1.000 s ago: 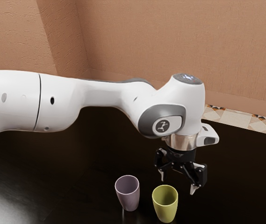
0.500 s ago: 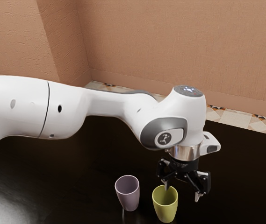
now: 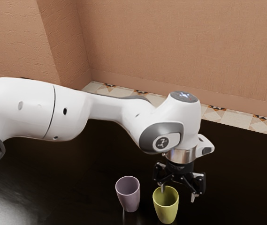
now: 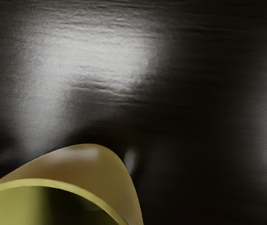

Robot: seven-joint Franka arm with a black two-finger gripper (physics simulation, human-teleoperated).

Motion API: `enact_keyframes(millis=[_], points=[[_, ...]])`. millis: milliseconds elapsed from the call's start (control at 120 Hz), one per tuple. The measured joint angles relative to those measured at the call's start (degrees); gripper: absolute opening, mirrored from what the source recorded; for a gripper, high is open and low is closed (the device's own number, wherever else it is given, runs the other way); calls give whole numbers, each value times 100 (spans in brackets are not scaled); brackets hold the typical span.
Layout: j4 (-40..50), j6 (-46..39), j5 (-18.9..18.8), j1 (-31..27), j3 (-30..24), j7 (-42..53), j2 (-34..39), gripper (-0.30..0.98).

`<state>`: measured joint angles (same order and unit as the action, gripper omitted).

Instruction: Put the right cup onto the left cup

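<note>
Hovering right by the yellow-green cup [image 3: 166, 212], my gripper [image 3: 178, 193] has its fingers spread apart, so yeah, it's open. It points pretty much straight down, with one fingertip up at the cup's rim and the other out past the cup, toward the exterior view's right. Can't really tell from these angles whether that first fingertip is touching the rim or just near it.

The yellow-green cup is the one on the exterior view's right, standing upright on the dark table [image 3: 241, 187], mouth up. The purple cup [image 3: 129, 200] is just beside it on the exterior view's left, also upright and mouth up, with a slim gap between the two. So they're side by side, each on the tabletop.

Wrist view has the yellow-green cup close under the hand, part of its rim, outer wall and shaded inside showing, plus some blurry pale glare on the tabletop around it. White arm [image 3: 32, 110] comes in from the exterior view's left, and behind it all there's a patterned tile floor [image 3: 236, 118] and a pinkish-tan wall [image 3: 171, 42].
</note>
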<state>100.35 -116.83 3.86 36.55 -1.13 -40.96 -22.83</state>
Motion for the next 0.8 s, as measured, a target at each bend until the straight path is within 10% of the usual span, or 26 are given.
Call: enact_keyframes(millis=[433, 800], points=[[-4, -164, 38, 57, 1, -121, -217, 68], [3, -196, 25, 64, 22, -164, -178, 29]])
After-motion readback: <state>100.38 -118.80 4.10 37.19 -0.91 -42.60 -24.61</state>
